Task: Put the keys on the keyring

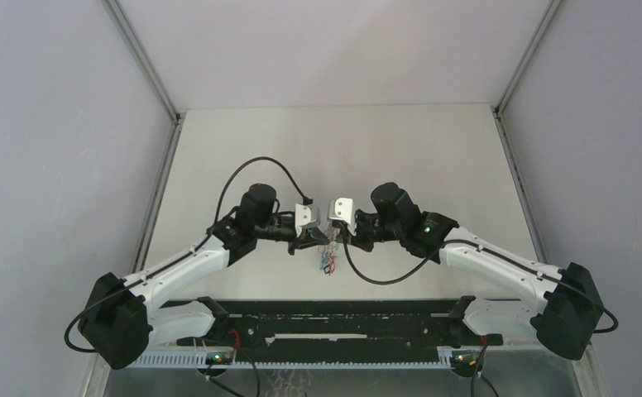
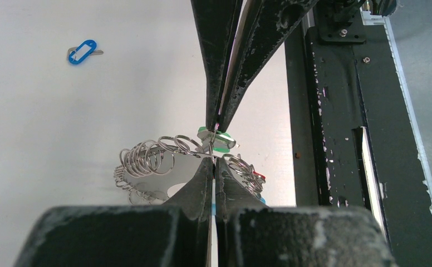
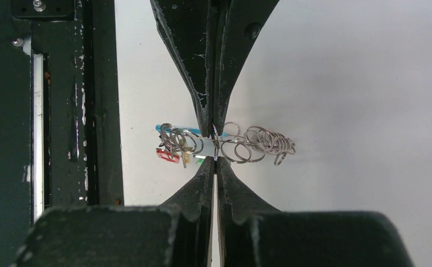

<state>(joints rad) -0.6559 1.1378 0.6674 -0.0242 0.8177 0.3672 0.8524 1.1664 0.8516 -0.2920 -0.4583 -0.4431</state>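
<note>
Both grippers meet above the table's middle. My left gripper (image 1: 309, 240) is shut on the thin wire of the keyring (image 2: 147, 158), whose silver links fan out to the left of my own fingertips (image 2: 205, 169). My right gripper (image 1: 338, 237) faces it, shut on the same wire just beyond; its jaws stand closed in the right wrist view (image 3: 216, 160). A green-tagged key (image 2: 220, 140) sits on the wire between the two tips. Red (image 3: 167, 154) and yellow (image 3: 185, 159) keys and the light-blue sleeve (image 3: 166, 128) hang to one side. The bunch dangles below the grippers (image 1: 328, 263).
A separate key with a blue tag (image 2: 82, 51) lies on the white table (image 1: 384, 157), off to the far left in the left wrist view. The black rail of the arm mount (image 1: 334, 318) runs along the near edge, close under the hanging keys.
</note>
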